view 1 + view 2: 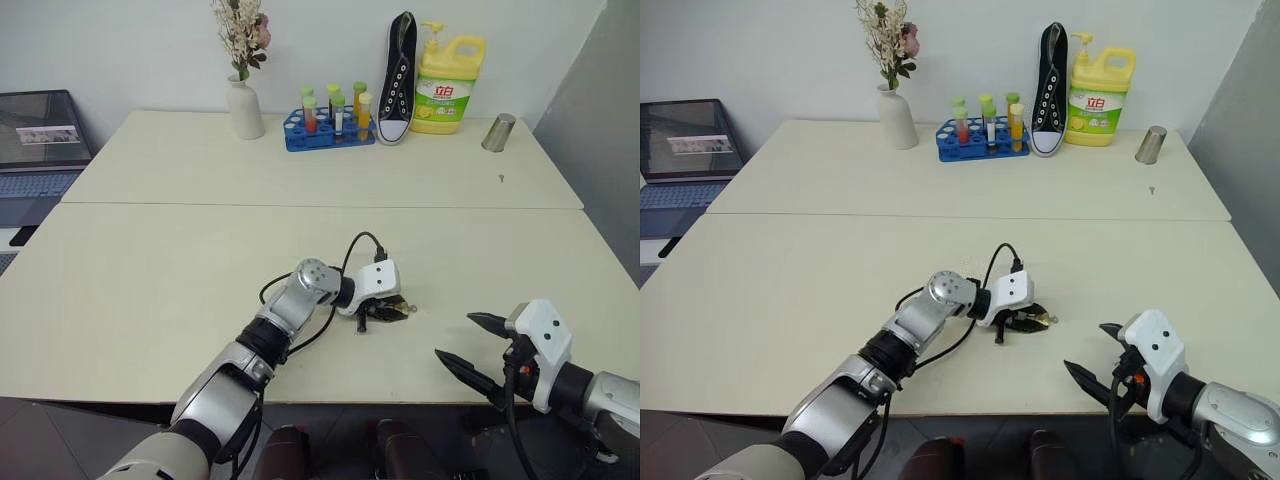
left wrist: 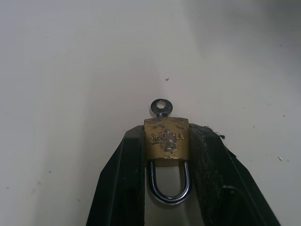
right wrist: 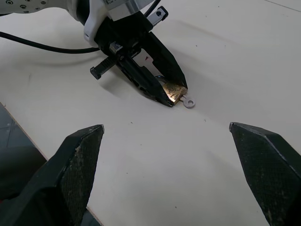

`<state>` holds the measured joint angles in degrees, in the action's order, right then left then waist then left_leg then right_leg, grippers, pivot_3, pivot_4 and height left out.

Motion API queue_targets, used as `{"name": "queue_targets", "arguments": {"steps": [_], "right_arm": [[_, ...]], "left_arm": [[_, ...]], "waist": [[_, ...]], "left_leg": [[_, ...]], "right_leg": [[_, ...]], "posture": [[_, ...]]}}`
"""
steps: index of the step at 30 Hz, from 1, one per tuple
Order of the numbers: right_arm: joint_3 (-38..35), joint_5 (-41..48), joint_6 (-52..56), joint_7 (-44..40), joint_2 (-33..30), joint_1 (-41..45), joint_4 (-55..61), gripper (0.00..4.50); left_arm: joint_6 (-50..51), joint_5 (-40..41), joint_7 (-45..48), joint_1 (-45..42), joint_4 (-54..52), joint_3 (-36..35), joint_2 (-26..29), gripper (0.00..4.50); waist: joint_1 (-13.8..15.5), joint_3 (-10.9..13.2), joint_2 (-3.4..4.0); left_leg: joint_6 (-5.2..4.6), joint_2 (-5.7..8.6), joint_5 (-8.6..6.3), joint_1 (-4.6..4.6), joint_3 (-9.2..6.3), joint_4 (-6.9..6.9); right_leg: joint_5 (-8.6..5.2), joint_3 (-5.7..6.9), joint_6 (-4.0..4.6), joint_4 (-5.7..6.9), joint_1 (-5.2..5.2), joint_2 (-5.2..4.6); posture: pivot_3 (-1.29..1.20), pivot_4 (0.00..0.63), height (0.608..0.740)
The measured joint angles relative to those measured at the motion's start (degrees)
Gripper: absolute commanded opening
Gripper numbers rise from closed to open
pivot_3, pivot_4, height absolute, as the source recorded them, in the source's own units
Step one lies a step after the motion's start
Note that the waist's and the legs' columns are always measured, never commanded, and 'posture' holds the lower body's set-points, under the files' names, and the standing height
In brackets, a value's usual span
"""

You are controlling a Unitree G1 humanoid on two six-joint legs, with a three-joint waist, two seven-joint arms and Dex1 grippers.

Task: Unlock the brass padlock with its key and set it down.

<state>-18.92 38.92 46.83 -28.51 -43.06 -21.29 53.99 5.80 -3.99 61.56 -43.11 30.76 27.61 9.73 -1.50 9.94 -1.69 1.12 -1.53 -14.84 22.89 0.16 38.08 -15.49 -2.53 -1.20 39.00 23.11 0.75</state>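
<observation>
1. The left gripper [image 1: 388, 312] is low on the table [image 1: 150, 290], its two black fingers [image 2: 123, 179] clamped on the narrow side edges of the brass padlock [image 2: 166, 143]. The lock sits right at the fingertips, with its silvery shackle [image 2: 169, 188] running back into the gap between them.
2. The key [image 2: 161, 107] sits in the padlock's far face; its ring head pokes out just past the fingertips, pointing away from the wrist.
3. The right gripper [image 1: 470, 345] hovers off to the right, near the table's front edge and well apart from the key, its jaws spread wide and holding nothing.
4. Risk, as I judge it: the grip covers only the thin brass body at the very tips, so a turning force on the key could twist the lock out or slide it along the pads.
5. The key head is tiny against the right gripper's broad fingertips; a slightly off approach could knock it sideways or push lock and left gripper along the table.
</observation>
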Motion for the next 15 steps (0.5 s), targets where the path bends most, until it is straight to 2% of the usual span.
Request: {"name": "queue_targets", "arguments": {"steps": [8, 15], "right_arm": [[0.05, 0.16, -2.98, -2.68, -0.43, 0.09, 0.23, 4.5], [2.88, -0.72, -4.96, -5.35, -2.22, 3.72, -1.05, 4.5]], "left_arm": [[-2.82, -0.52, 0.22, 1.3, -1.22, 0.04, 1.19, 0.97], [-8.77, 1.64, -0.28, 8.93, -8.55, -4.14, 7.5, 0.97]], "waist": [[-0.2, -0.16, -0.05], [-0.32, -0.14, -0.06]], "left_leg": [[0.0, -0.04, 0.0, -0.02, 0.02, -0.02], [0.0, -0.15, 0.0, -0.02, -0.05, -0.07]], "right_leg": [[0.0, -0.01, 0.0, 0.0, 0.0, 0.06], [0.0, -0.02, 0.02, 0.01, 0.05, 0.16]], "posture": [[0.0, 0.15, 0.74], [0.0, 0.15, 0.74]]}}
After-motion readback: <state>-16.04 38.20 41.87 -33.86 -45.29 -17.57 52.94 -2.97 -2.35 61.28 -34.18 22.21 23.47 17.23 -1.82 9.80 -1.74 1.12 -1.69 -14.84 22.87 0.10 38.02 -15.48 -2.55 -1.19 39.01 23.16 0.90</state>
